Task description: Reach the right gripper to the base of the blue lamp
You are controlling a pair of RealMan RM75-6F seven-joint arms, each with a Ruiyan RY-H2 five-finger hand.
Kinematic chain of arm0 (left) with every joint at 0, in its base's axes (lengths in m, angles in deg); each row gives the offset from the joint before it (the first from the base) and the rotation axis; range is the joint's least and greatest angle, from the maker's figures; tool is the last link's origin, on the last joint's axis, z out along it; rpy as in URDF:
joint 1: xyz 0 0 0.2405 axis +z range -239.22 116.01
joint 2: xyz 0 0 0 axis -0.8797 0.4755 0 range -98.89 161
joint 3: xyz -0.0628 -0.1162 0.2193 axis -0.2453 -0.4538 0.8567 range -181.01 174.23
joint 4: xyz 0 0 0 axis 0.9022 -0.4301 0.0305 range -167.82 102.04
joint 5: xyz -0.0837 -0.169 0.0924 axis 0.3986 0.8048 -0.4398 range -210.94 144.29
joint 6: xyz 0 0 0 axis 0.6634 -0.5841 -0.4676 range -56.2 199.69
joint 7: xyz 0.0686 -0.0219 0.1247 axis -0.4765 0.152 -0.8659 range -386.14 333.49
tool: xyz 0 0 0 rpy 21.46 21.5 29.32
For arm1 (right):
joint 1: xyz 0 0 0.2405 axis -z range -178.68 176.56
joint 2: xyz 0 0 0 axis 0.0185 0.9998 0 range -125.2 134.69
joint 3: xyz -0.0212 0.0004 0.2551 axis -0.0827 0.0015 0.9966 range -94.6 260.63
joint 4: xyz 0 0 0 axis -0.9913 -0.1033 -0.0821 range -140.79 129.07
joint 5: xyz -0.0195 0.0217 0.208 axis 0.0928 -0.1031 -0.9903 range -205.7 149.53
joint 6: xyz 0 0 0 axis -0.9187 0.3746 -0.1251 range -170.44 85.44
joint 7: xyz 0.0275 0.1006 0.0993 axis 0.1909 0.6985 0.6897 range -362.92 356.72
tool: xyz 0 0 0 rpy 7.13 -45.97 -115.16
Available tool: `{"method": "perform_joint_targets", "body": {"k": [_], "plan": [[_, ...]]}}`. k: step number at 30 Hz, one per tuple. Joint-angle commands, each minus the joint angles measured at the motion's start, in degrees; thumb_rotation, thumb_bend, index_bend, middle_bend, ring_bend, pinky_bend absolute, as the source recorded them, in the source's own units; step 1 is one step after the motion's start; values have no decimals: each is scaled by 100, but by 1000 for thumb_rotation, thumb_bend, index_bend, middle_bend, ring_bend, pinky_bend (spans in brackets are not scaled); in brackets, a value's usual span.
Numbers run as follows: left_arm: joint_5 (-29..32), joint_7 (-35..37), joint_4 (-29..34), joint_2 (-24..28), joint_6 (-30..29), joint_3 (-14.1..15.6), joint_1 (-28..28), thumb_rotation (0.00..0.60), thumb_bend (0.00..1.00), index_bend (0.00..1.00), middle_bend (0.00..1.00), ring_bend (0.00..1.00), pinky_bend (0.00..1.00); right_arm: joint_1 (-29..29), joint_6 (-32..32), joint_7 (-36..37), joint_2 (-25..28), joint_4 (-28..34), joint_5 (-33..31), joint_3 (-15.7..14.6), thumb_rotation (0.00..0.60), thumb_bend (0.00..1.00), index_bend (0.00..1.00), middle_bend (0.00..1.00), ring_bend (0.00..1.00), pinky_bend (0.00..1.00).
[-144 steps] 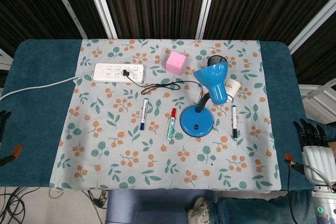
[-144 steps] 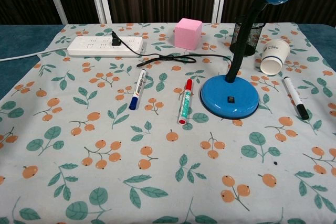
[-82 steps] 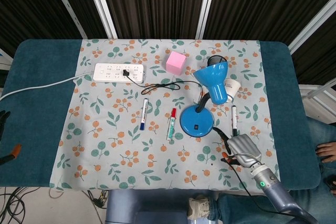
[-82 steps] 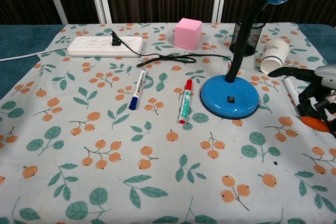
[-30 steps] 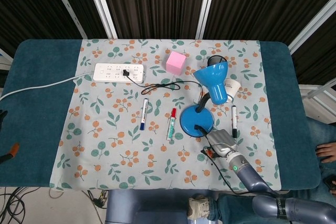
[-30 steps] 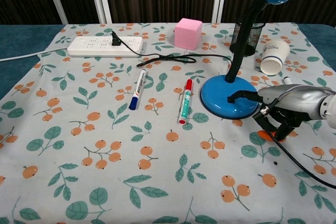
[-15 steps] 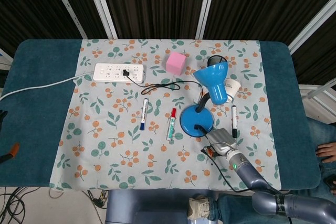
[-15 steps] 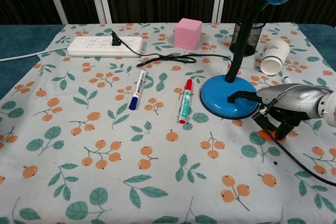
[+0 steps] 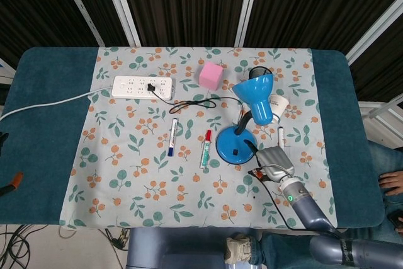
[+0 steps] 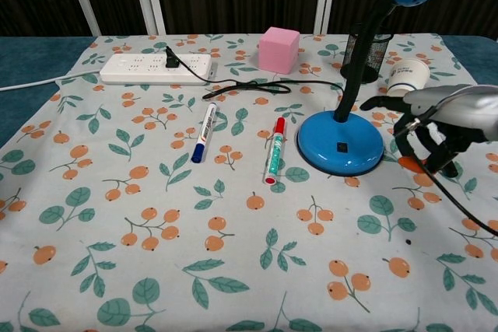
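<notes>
The blue lamp stands mid-right on the floral cloth, its round base (image 9: 234,147) (image 10: 341,144) flat and its shade (image 9: 258,97) tipped to the right. My right hand (image 9: 274,161) (image 10: 445,124) hovers just right of the base, holding nothing, fingers apart and hanging down. Its index finger points left toward the lamp stem, over the base's right edge; contact cannot be told. Of my left hand only a dark fingertip and the orange-tipped thumb show at the left edge of the head view.
Paper cup (image 10: 408,77) and black mesh holder (image 10: 366,52) lie behind the right hand, with a black marker (image 9: 281,135) beside it. Left of the base lie a red-capped marker (image 9: 205,148) and a blue one (image 9: 172,137). Pink cube (image 9: 211,75), power strip (image 9: 142,85) and lamp cable (image 9: 201,101) sit further back.
My right hand has lifted from the base's front-right edge and shifted right and back. Its index finger now points at the stem from higher up.
</notes>
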Motion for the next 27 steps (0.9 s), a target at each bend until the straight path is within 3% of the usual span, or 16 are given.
{"method": "perform_joint_targets", "body": {"k": [1, 3, 7, 8, 13, 20, 27], "plan": [[-11, -17, 6, -4, -2, 6, -1, 600, 279, 67, 49, 0, 70, 271, -257, 34, 643, 530, 180, -165, 600, 386, 0, 281, 303, 1000], [-28, -33, 15, -7, -8, 13, -1, 600, 279, 67, 49, 0, 70, 407, -448, 13, 900, 722, 261, -243, 600, 358, 0, 198, 201, 950], [-48, -95, 33, -22, -11, 31, -1, 600, 279, 67, 49, 0, 70, 860, -1186, 66, 1214, 849, 744, -433, 600, 340, 0, 102, 88, 63], [-50, -111, 39, -25, -10, 35, -1, 600, 279, 67, 49, 0, 70, 989, -1390, 130, 1235, 825, 894, -476, 600, 340, 0, 93, 78, 11], [-78, -198, 73, -44, -26, 56, 2, 600, 279, 67, 49, 0, 70, 1686, -2361, 897, 1197, 397, 1673, -707, 600, 339, 0, 72, 59, 0], [-78, -283, 108, -59, -45, 69, 12, 600, 279, 67, 49, 0, 70, 2470, -3355, 1745, 849, -835, 2387, -991, 600, 326, 0, 57, 50, 0], [-101, -376, 115, -92, -33, 83, -5, 600, 279, 67, 49, 0, 70, 2698, -3731, 2339, 585, -1732, 2573, -813, 600, 320, 0, 45, 43, 0]]}}
